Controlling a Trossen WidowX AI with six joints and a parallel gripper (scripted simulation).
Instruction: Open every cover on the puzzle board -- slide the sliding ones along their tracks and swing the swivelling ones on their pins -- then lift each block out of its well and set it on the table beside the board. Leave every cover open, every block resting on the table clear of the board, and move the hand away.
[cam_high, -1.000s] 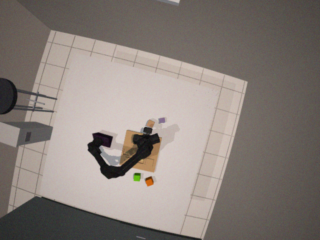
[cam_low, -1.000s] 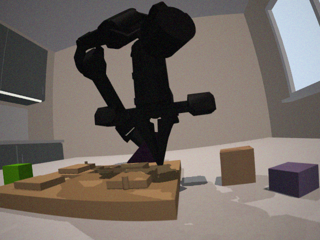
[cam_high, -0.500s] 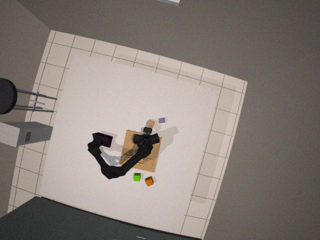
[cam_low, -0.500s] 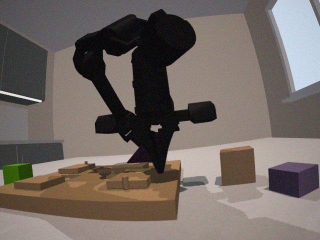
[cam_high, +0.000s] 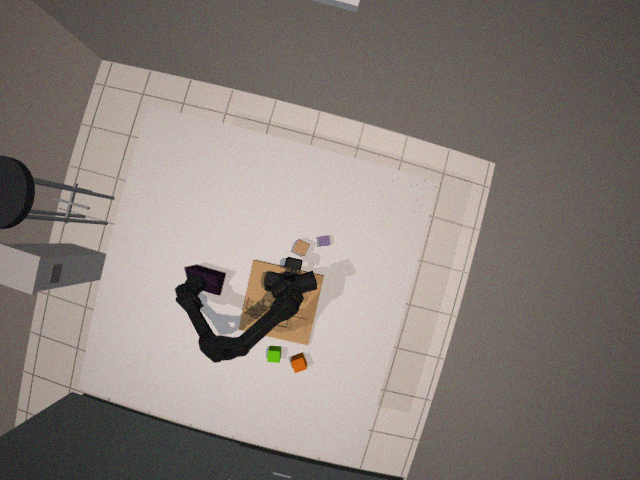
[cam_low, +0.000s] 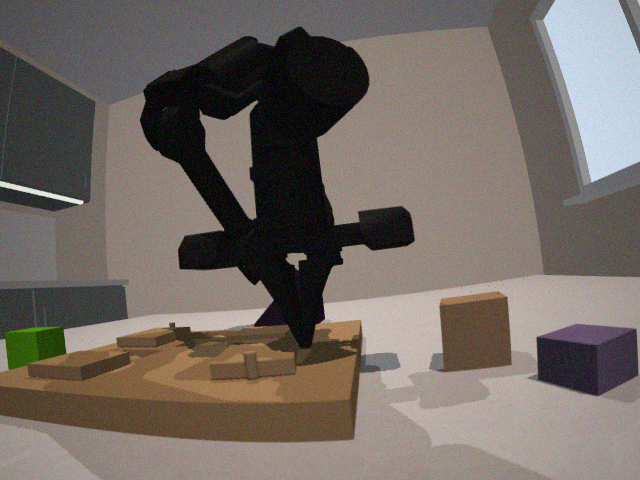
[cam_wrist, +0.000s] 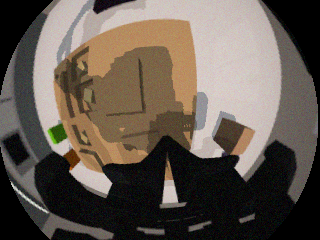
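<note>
My gripper is shut and empty, pointing down with its tips low over the wooden board. The tips are by the right end of a raised cover with a small upright peg; whether they touch is unclear. Two more raised covers show in the exterior view, one at the front left and one behind it. A tan block, a purple block, a green block and an orange block rest beside the board.
A dark purple box stands near the arm's base. My arm and its shadow hide much of the board in the top view. A stool and a grey cabinet are at the left.
</note>
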